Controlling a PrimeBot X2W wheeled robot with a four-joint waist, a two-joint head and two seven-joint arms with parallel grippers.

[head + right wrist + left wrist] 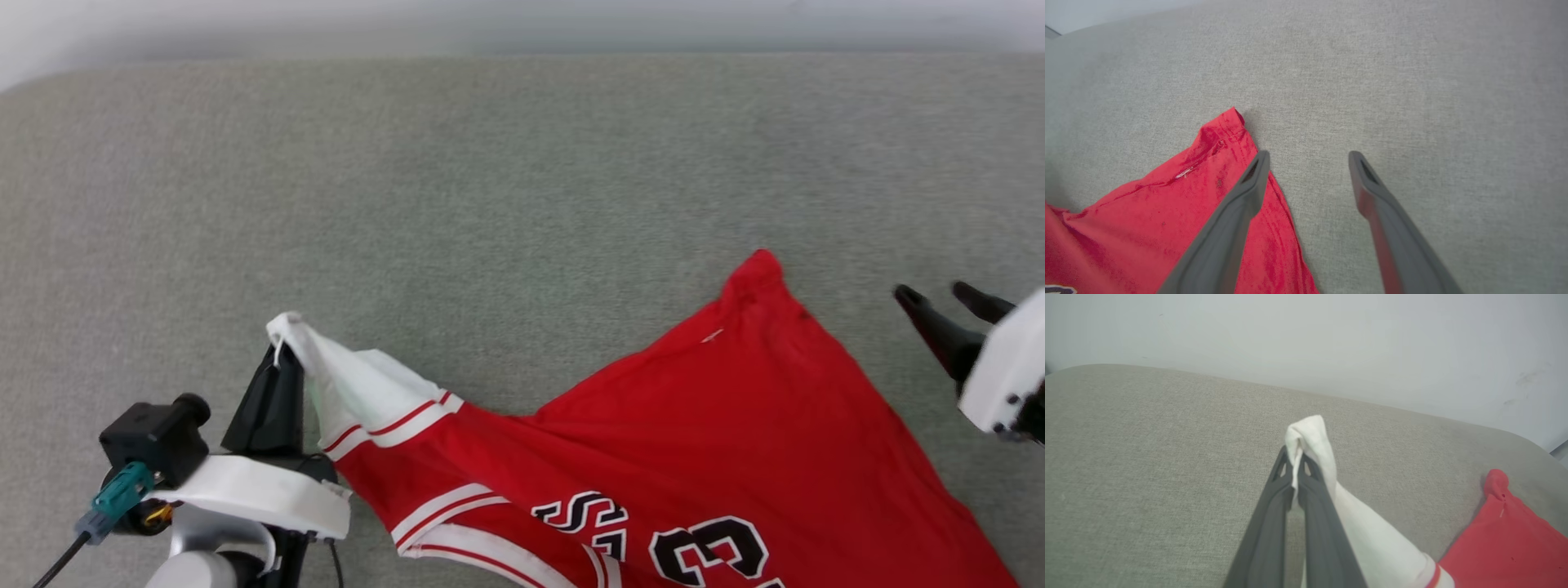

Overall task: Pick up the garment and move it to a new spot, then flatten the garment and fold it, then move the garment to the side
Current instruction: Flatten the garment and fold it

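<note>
The garment [735, 433], bright red with black-and-white lettering, lies spread over the lower right of the grey cushion. Its white sleeve end [343, 384] is lifted at the left. My left gripper [277, 355] is shut on that white sleeve end [1310, 445], the cloth bunched over its dark fingertips. My right gripper [935, 296] stands open at the right edge, just right of the garment's far corner [759, 265]. In the right wrist view my right gripper [1308, 157] has nothing between its fingers; the red corner [1224, 134] lies just left of them.
A wide grey fabric cushion [490, 188] carries everything, ending at a pale wall [1331, 343] at the back. Its rounded far corners show in the left wrist view.
</note>
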